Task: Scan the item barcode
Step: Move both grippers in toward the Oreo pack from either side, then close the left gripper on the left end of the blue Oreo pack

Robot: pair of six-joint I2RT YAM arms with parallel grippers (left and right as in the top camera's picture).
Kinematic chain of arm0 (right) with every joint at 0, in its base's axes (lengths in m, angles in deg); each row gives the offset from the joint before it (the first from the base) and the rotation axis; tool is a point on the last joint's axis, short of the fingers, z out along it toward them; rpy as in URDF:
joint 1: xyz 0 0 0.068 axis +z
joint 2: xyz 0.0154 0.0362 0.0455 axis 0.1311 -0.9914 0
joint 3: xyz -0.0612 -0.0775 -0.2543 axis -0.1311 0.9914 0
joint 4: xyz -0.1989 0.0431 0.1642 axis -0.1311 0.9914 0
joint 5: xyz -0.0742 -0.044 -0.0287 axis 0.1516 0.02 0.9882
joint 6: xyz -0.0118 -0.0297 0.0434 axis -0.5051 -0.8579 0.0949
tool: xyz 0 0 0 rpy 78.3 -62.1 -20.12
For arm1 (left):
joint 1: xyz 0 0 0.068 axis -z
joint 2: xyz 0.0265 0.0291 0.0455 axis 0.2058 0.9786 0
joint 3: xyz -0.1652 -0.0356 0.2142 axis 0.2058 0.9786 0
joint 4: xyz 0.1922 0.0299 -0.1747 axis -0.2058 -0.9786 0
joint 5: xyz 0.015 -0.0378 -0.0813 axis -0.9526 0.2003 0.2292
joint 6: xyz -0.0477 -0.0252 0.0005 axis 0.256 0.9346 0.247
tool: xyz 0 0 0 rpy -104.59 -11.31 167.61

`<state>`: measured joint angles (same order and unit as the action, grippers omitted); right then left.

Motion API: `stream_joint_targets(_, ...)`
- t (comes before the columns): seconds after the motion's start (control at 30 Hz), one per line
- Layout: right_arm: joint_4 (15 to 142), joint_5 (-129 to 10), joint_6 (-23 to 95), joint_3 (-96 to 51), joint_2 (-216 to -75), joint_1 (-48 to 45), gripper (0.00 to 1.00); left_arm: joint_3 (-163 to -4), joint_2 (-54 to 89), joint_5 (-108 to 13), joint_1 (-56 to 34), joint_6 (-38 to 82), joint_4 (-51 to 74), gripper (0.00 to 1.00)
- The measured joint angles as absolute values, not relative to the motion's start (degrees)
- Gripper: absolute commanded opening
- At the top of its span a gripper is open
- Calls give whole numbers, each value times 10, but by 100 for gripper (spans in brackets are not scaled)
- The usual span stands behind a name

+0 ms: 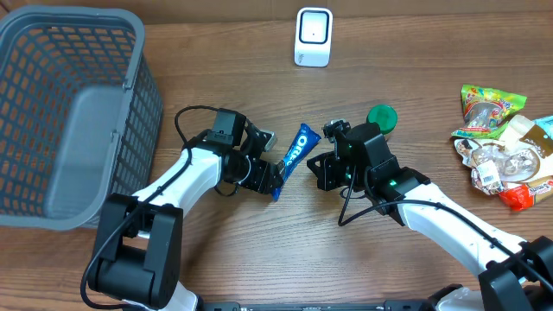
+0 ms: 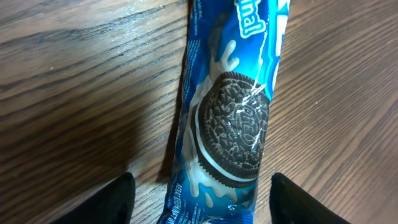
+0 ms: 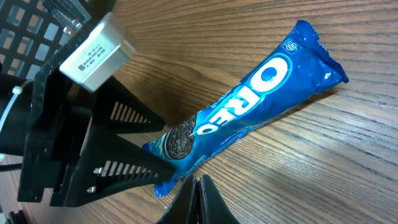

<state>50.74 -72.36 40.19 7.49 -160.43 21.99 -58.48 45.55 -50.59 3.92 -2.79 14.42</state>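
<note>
Overhead view is showing the Oreo packet (image 1: 295,154) lying flat near the middle of the table (image 1: 216,78), printed face up and slanting toward the far edge. No barcode is showing on that face in any view, so it is probably sitting on the underside. The left gripper (image 1: 275,177) is straddling the packet's near end. In the left wrist view its fingers (image 2: 118,199) are standing apart on either side of the wrapper, with bare wood showing between each pad and the foil, so nothing is being gripped yet. The right gripper (image 1: 321,168) is hovering just beside the packet on its other side, fingertips (image 3: 211,208) pressed together and holding nothing.

Judging from this, the pickup step is going on. The next move is calling for the left jaws to pinch the wrapper's end, lift it, and turn it so the barcode is facing the scanner (image 1: 313,36), which is standing at the middle of the far edge. Open wood is lying between packet and scanner, giving a free path. The basket (image 1: 136,52) is filling the far left corner, a green lid (image 1: 381,117) is sitting just beside the right arm, and a heap of snack packets (image 1: 501,147) is crowding the right edge, all apart from that path
</note>
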Motion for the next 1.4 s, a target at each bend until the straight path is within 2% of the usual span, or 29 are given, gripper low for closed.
stream_joint_targets(0.2,507,-724,402,75,-1604,220,4,-585,456,-539,77,-40,149,44)
stream_joint_targets(0.3,507,-729,402,75,-1604,220,4,-585,456,-550,96,-42,161,16)
stream_joint_targets(0.37,508,-738,402,75,-1604,220,4,-585,456,-560,103,-43,170,11)
stream_joint_targets(0.53,521,-744,402,75,-1604,220,5,-585,456,-565,106,-42,171,4)
stream_joint_targets(0.67,538,-749,402,75,-1600,220,8,-585,456,-565,106,-40,171,4)
stream_joint_targets(0.77,563,-752,401,75,-1580,220,15,-585,456,-558,105,-40,172,5)
stream_joint_targets(0.9,617,-757,393,75,-1518,214,34,-585,458,-509,101,-37,171,4)
stream_joint_targets(1.03,669,-778,378,75,-1434,183,41,-583,462,-383,73,-29,197,5)
stream_joint_targets(1.23,709,-822,363,75,-1364,115,44,-582,462,-154,5,-22,285,4)
stream_joint_targets(1.4,689,-866,357,76,-1365,68,64,-582,462,19,-46,-4,335,5)
